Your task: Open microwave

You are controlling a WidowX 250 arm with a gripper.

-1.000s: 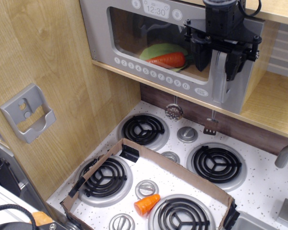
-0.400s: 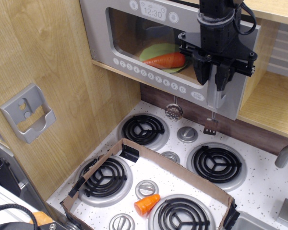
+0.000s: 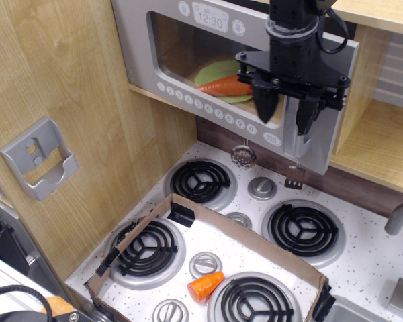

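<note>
The silver-grey microwave (image 3: pixel 138 47) sits on a wooden shelf at the top, with its 12:30 clock display (image 3: pixel 209 18) and a row of round white buttons (image 3: pixel 208 107). Its dark window door is hinged on the left and stands slightly ajar. The right edge is swung out from the cabinet. Inside lie a toy carrot (image 3: pixel 223 85) and a green plate (image 3: pixel 218 69). My black gripper (image 3: pixel 285 117) points down in front of the door's right side. Its fingers are apart, and the right finger (image 3: pixel 303 115) is at the vertical grey handle (image 3: pixel 301 149).
Below is a toy stove with several black coil burners (image 3: pixel 200 181). A cardboard frame (image 3: pixel 255 235) lies over the front ones, with an orange toy piece (image 3: pixel 206 285) in it. A grey holder (image 3: pixel 37 157) is on the left wooden wall. Utensils (image 3: pixel 243 155) hang under the shelf. A faucet (image 3: pixel 401 218) is at the right.
My gripper has moved left and toward the camera with the handle. The door's right edge has swung outward, so the door has gone from closed to slightly ajar.
</note>
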